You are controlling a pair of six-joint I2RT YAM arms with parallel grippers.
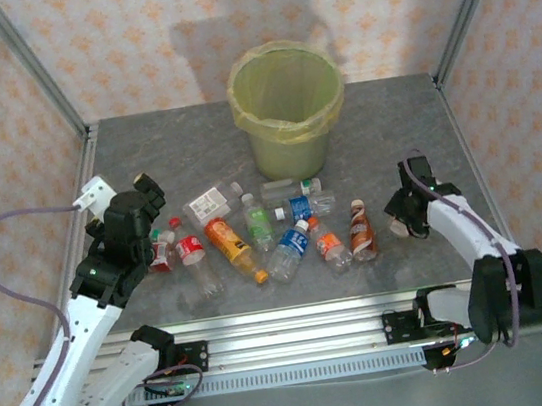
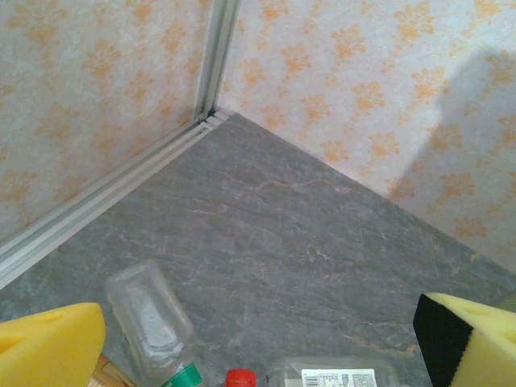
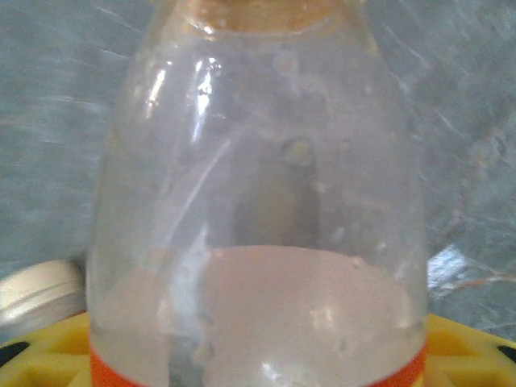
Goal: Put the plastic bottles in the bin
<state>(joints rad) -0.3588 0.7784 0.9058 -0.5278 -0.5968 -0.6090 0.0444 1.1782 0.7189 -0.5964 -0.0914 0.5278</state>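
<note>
Fingers (image 3: pixel 56 359) clasp one bottle (image 3: pixel 258 201); one bin (image 1: pixel 288 110).

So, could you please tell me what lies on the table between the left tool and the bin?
Bottles and a clear plastic container with a white label: in the top view, they lie on the table between left tool and bin.

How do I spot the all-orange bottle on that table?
Find the round bin lined with a yellow-green bag at the back of the grey table. Left of centre in the row of bottles before it lies the orange plastic bottle: orange along its whole body, its neighbours clear with coloured labels.
</note>
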